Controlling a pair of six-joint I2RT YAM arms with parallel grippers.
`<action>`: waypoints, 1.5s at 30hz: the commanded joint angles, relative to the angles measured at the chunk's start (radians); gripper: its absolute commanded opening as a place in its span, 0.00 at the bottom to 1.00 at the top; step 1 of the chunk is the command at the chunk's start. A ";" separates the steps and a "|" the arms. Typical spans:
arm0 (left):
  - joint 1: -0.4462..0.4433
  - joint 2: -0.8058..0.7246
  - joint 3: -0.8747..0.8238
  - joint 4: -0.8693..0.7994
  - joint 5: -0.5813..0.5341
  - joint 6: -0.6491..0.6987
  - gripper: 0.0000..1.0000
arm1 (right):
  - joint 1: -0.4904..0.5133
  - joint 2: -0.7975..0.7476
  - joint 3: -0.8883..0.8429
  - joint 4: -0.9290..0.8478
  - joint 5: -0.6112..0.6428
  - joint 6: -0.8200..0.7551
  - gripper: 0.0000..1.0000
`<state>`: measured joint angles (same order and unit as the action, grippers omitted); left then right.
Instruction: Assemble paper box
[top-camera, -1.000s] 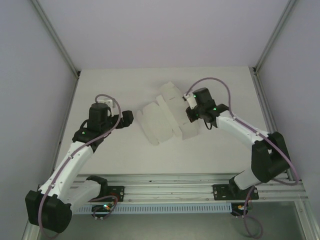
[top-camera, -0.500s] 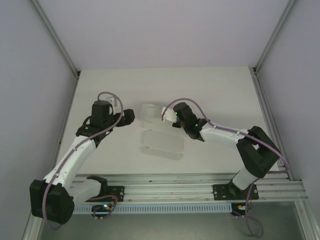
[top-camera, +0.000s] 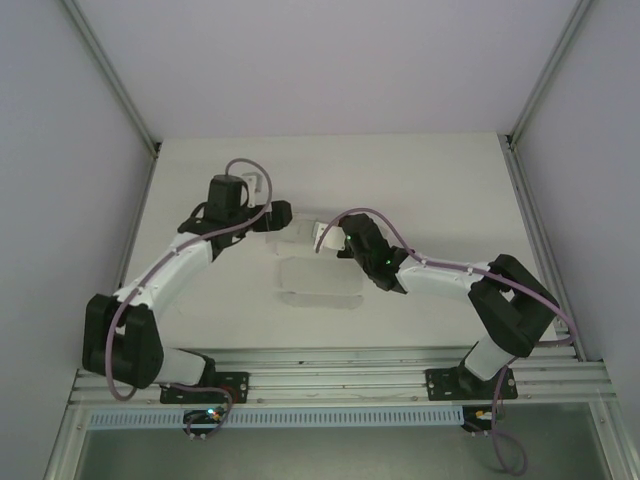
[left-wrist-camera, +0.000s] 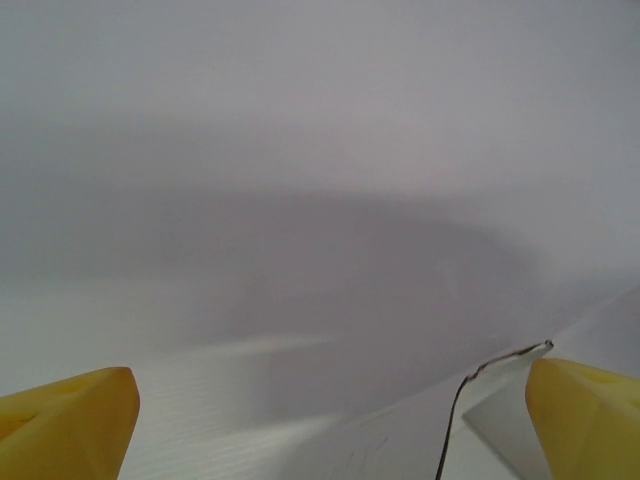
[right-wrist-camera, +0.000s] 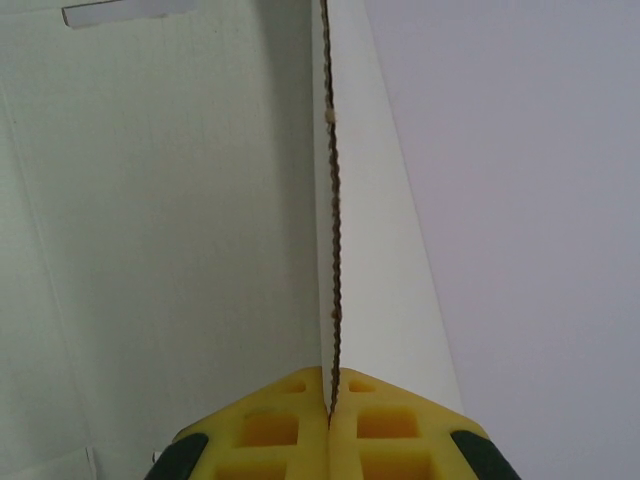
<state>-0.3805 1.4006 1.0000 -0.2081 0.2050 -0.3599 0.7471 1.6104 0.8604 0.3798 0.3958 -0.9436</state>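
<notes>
I see the paper box (top-camera: 318, 282) in the middle of the counter (top-camera: 430, 180), my right gripper (top-camera: 324, 240) with jaws clenched on its card edge, my left gripper (top-camera: 284, 212) just beside it, jaws released wide

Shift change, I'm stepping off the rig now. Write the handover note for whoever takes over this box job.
Left end effector: open, holding nothing, at the far left side of the paper box.
Right end effector: shut on the edge of a raised flap of the card.
Box: mid-table between the arms, near panel lying flat, far part folded up.
Done: folding started, one flap pinched.
To do: raise the remaining walls and close it up; it is not box-shaped yet.
</notes>
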 joint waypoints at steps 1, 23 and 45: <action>-0.013 0.040 0.043 -0.005 -0.002 0.053 1.00 | 0.006 -0.010 -0.003 0.032 0.025 0.016 0.00; -0.270 0.139 0.024 0.173 -0.510 -0.065 1.00 | 0.009 -0.080 0.052 -0.090 0.007 0.297 0.00; -0.048 -0.316 -0.279 0.093 -0.228 -0.073 1.00 | -0.005 -0.135 -0.024 -0.069 0.065 0.341 0.00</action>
<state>-0.4789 1.1187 0.7635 -0.0349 -0.0532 -0.4156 0.7425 1.5078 0.8589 0.2707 0.4648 -0.6304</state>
